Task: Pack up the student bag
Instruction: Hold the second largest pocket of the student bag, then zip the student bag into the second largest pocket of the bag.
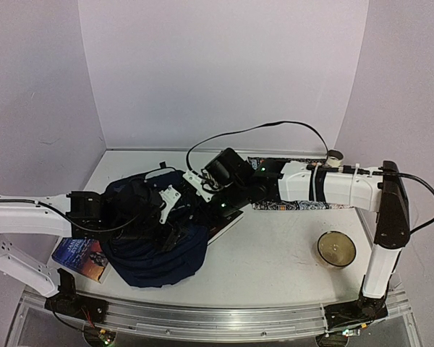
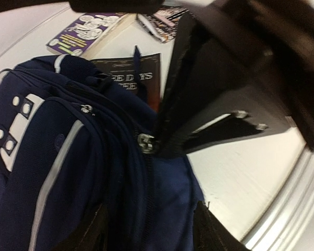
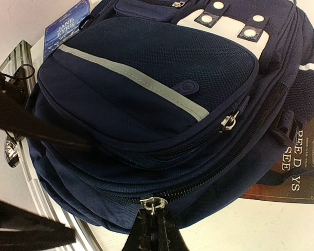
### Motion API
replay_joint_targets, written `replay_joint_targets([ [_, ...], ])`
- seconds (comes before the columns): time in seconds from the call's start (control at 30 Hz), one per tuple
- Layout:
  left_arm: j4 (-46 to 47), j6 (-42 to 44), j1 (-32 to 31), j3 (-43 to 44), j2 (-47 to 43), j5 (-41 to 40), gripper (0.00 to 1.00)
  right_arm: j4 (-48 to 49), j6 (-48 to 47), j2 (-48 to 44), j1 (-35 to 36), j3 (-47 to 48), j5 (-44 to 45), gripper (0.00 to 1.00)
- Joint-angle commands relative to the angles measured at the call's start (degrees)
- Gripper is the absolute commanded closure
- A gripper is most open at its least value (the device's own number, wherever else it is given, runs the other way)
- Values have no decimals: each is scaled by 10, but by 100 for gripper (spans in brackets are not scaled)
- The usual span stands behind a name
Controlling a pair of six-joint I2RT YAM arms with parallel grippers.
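The student bag (image 1: pixel 155 249) is a dark navy backpack with grey stripe and white patches, lying flat at the table's front left. In the right wrist view its main zipper (image 3: pixel 225 164) runs along the near side. My right gripper (image 3: pixel 154 215) is shut on that zipper's metal pull (image 3: pixel 153 203). From the left wrist view the same gripper (image 2: pixel 159 144) reaches in from the upper right. My left gripper (image 2: pixel 152 235) stands open, its two fingers (image 2: pixel 214 232) on either side of a fold of the bag's edge (image 2: pixel 172 209); whether they press on it is not visible.
A Jane Eyre book (image 1: pixel 83 258) lies left of the bag by the front rail. A dark brown book (image 3: pixel 303 167) sits partly under the bag. A purple comic-style book (image 2: pixel 83 34) and a patterned mat (image 1: pixel 296 205) lie farther back. A gold bowl (image 1: pixel 336 249) stands right.
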Motion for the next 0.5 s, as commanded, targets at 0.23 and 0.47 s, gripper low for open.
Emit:
replay_joint_targets([
  [0.23, 35, 41, -1, 2, 49, -71, 83, 17, -1, -27, 4, 28, -15, 100],
  [0.47, 20, 44, -2, -25, -34, -49, 100, 8, -17, -63, -43, -19, 36, 100],
])
